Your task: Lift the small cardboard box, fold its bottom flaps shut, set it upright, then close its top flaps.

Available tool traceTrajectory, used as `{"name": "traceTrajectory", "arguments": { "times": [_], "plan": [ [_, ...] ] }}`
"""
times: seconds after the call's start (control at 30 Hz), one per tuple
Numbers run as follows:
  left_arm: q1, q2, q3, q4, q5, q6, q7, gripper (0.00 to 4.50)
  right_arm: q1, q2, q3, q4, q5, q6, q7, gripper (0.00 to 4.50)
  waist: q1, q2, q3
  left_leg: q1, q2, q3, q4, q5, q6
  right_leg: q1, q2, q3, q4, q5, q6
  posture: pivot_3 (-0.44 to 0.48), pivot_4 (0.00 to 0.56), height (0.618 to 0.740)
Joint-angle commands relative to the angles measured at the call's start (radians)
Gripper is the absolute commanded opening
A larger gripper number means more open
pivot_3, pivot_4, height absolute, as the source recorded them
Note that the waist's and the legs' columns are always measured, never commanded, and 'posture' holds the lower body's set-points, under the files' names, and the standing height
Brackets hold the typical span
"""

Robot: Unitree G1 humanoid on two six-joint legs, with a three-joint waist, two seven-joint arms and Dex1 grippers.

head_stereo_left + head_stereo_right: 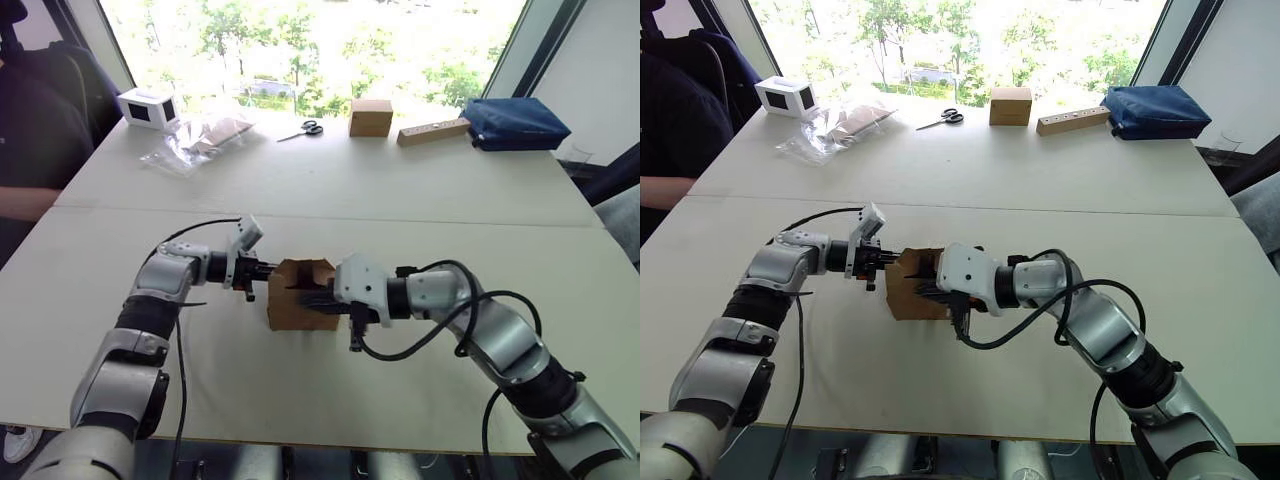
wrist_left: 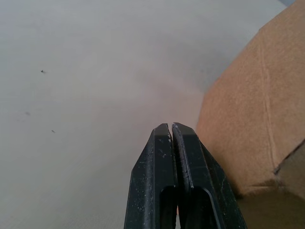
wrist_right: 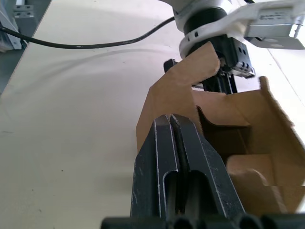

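The small cardboard box (image 1: 300, 295) stands open-topped mid-table, the left gripper (image 1: 266, 270) beside its left side and the right gripper (image 1: 322, 297) over its near part, both with fingers pressed together, top flaps (image 3: 198, 64) raised.

The box (image 1: 298, 295) stands on the table (image 1: 330, 200) between my two grippers: my left gripper (image 1: 266, 270) just to its left, my right gripper (image 1: 322, 299) reaching in from the right over its near side. Along the far edge, left to right, lie a bag (image 1: 196, 140), scissors (image 1: 302, 130), a cube box (image 1: 370, 117), a block (image 1: 432, 131) and a pouch (image 1: 514, 123).
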Motion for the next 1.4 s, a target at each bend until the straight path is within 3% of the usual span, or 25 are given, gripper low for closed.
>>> {"name": "traceTrajectory", "arguments": {
  "times": [0.03, 0.47, 0.6, 0.8, 0.93, 1.03, 1.2, 1.4],
  "plan": [
    [-0.002, 0.0, 0.019, -0.039, -0.025, 0.0, -0.003, 0.07, -0.015, 0.022, 0.002, 0.024, -0.024, -0.032, -0.002, 0.0, 0.0, 0.0, 0.0, 0.0, 0.0, 0.0, 0.0, 0.0, 0.0, 0.0, 0.0, 0.0, 0.0, 0.0, 0.0, 0.0, 0.15, 0.74],
    [0.016, 0.001, 0.048, -0.061, -0.046, 0.001, 0.054, 0.07, -0.005, 0.075, 0.017, 0.101, -0.074, -0.058, 0.006, 0.0, -0.001, 0.0, 0.0, 0.0, 0.0, 0.0, 0.0, 0.0, 0.0, 0.0, 0.0, 0.0, 0.0, 0.0, 0.0, 0.0, 0.15, 0.74],
    [0.032, 0.058, 0.112, -0.101, -0.064, 0.008, 0.094, 0.07, -0.004, 0.074, 0.007, 0.097, -0.073, -0.059, 0.013, 0.0, -0.005, 0.0, 0.0, 0.0, 0.0, 0.0, 0.0, 0.0, 0.0, 0.0, 0.0, 0.0, 0.0, 0.0, 0.0, 0.0, 0.15, 0.74],
    [0.099, 0.185, 0.217, -0.372, -0.187, 0.199, 0.108, 0.07, -0.002, 0.073, -0.004, 0.084, -0.064, -0.055, 0.019, 0.0, -0.02, 0.0, 0.0, 0.0, 0.003, -0.001, 0.0, 0.0, 0.0, 0.0, 0.0, 0.0, 0.0, 0.0, 0.0, 0.0, 0.15, 0.74],
    [0.254, 0.303, 0.298, -0.683, -0.35, 0.397, 0.092, 0.07, 0.005, 0.078, -0.008, 0.095, -0.061, -0.06, 0.022, 0.0, -0.026, 0.0, 0.0, 0.0, 0.003, 0.0, -0.001, 0.001, -0.001, 0.0, -0.001, 0.001, 0.0, 0.0, 0.0, 0.0, 0.15, 0.74],
    [0.377, 0.341, 0.321, -0.862, -0.45, 0.496, 0.117, 0.07, 0.004, 0.088, -0.006, 0.114, -0.065, -0.073, 0.024, 0.0, -0.025, 0.0, 0.0, 0.001, 0.003, 0.0, -0.001, 0.001, -0.003, 0.0, -0.002, 0.001, 0.0, 0.0, 0.0, 0.0, 0.15, 0.74],
    [0.427, 0.293, 0.283, -0.937, -0.484, 0.509, 0.214, 0.07, -0.005, 0.104, 0.0, 0.133, -0.069, -0.085, 0.028, 0.0, -0.014, 0.0, 0.0, 0.002, 0.002, -0.002, -0.001, 0.001, -0.002, 0.002, -0.003, 0.0, 0.0, 0.0, 0.0, 0.0, 0.15, 0.74],
    [0.455, 0.277, 0.209, -0.924, -0.438, 0.447, 0.26, 0.07, -0.01, 0.108, -0.003, 0.13, -0.072, -0.084, 0.035, 0.0, -0.023, 0.0, 0.0, 0.002, 0.001, -0.001, -0.002, 0.002, -0.003, 0.002, -0.002, 0.0, 0.0, 0.0, 0.0, 0.0, 0.15, 0.74]
  ]
}}
